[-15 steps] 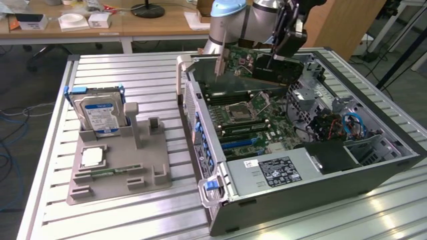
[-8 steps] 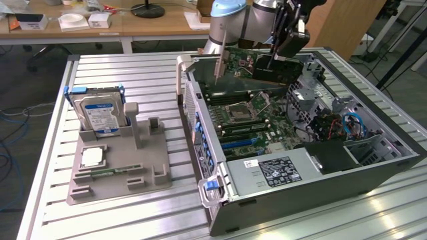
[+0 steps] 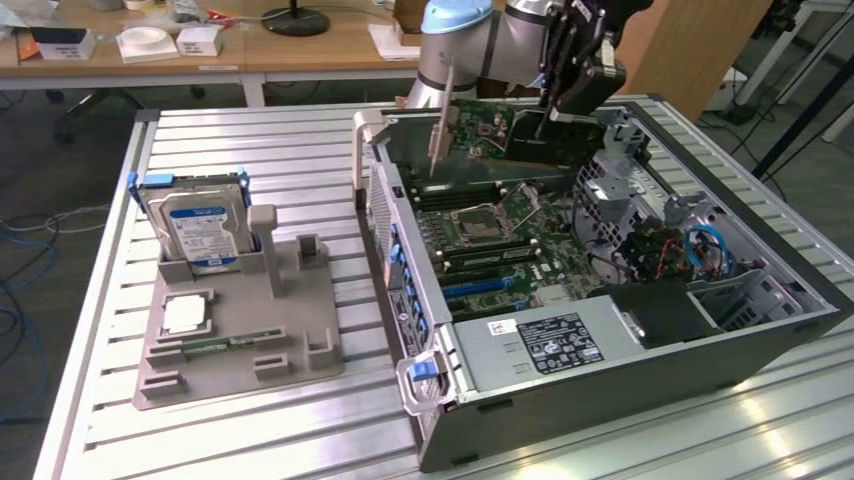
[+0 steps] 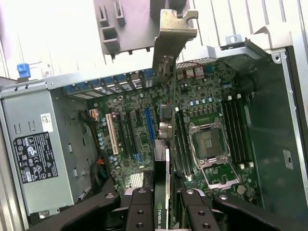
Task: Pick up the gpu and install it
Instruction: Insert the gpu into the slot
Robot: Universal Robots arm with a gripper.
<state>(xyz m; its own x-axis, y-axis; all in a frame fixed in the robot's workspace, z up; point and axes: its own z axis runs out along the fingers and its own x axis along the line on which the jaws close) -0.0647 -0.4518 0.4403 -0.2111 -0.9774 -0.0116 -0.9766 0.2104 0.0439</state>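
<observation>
Table: slatted metal top (image 3: 267, 140) is carrying a grey holder (image 3: 307, 340) and, at its 3 o'clock in the exterior view, an open computer case (image 3: 641, 385).
Holder: is cradling an upright hard drive (image 3: 200, 225) at 11 o'clock.
Case: is housing the motherboard (image 3: 494, 230).
Gripper (image 3: 554, 120): is clamping the gpu (image 3: 494, 150) edge-on over the case's 12 o'clock end.

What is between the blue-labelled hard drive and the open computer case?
In the exterior view, the gray holder's upright posts and a strip of bare slatted table separate the hard drive from the computer case.
</observation>
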